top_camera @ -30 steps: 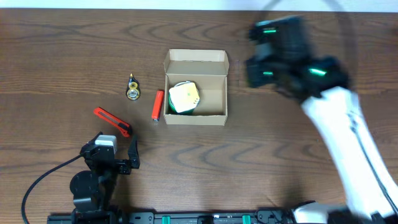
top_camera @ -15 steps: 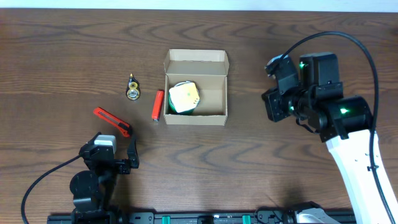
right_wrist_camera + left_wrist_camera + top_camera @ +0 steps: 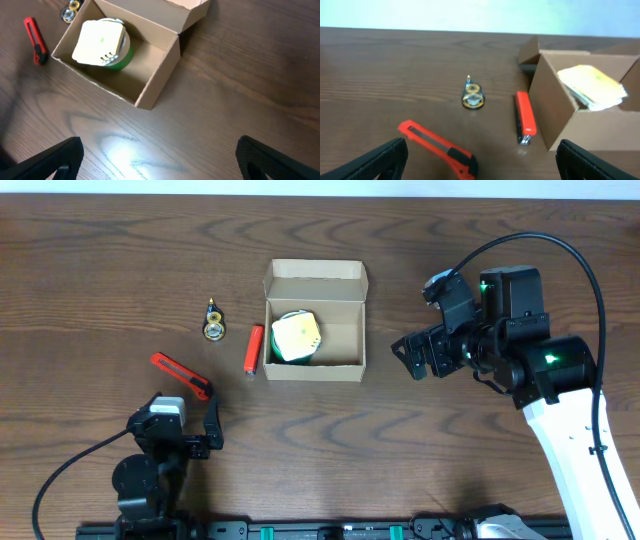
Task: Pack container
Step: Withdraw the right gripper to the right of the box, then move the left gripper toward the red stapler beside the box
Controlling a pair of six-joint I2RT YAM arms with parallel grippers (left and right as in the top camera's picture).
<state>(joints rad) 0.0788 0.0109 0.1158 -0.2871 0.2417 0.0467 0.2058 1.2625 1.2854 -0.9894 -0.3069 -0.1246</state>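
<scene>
The container (image 3: 315,370), a tan cardboard box with its lid flap folded back, sits open at mid-table. Inside it at the left lies a pale yellow pad on a green roll (image 3: 296,336). My right gripper (image 3: 406,358) hovers to the right of the box, open and empty, with bare table between its fingers in the right wrist view (image 3: 160,161); that view also shows the container (image 3: 162,75) and the pad (image 3: 98,42). My left gripper (image 3: 176,426) hovers open near the front edge, just short of a red utility knife (image 3: 437,147).
A red stapler-like tool (image 3: 254,348) lies beside the box's left wall. A small gold and black item (image 3: 213,321) sits farther left. The red utility knife (image 3: 181,375) lies diagonally in front of them. Brown wooden table stretches on both sides.
My right arm moved a little toward the front edge of the table, to the right of the box, and its jaws opened from shut. The left arm stayed still.
</scene>
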